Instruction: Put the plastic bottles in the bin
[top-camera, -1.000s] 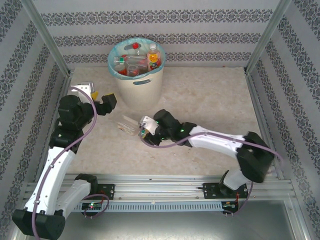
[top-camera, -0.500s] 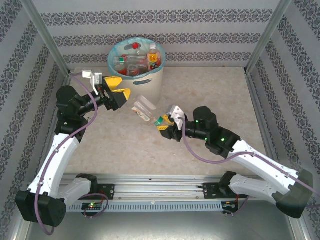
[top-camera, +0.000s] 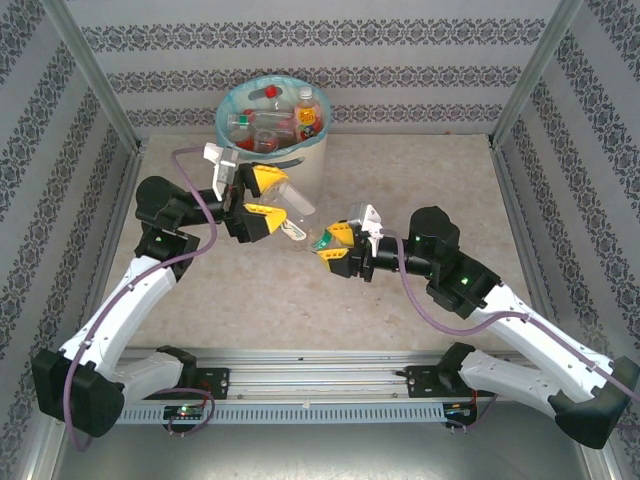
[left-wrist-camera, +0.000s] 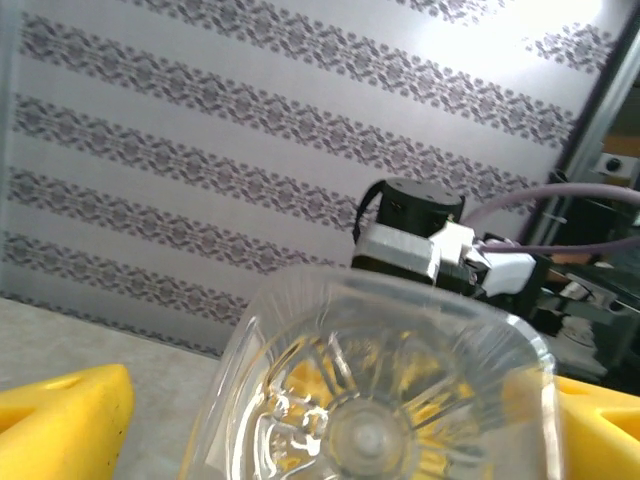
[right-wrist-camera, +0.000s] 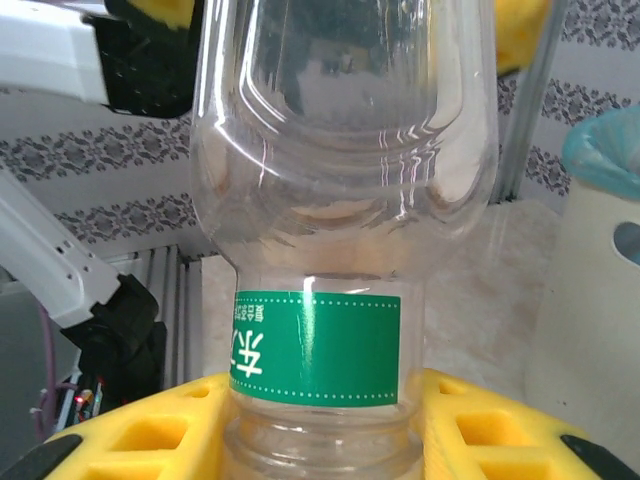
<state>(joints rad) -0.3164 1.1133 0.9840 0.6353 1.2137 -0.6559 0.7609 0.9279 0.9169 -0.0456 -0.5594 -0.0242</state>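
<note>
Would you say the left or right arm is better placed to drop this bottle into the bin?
Left, probably: the left gripper stands open around the base of the bottle, right beside the bin; the right gripper grips its neck end, farther off.

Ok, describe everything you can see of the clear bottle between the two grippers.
The clear bottle is transparent, thin-looking plastic, apparently empty, with a green label printed in white near its neck and a ribbed, moulded base. It lies roughly level in the air above the table, just in front of the bin. The right gripper clamps its neck end; the left gripper stands open around its base end.
</note>
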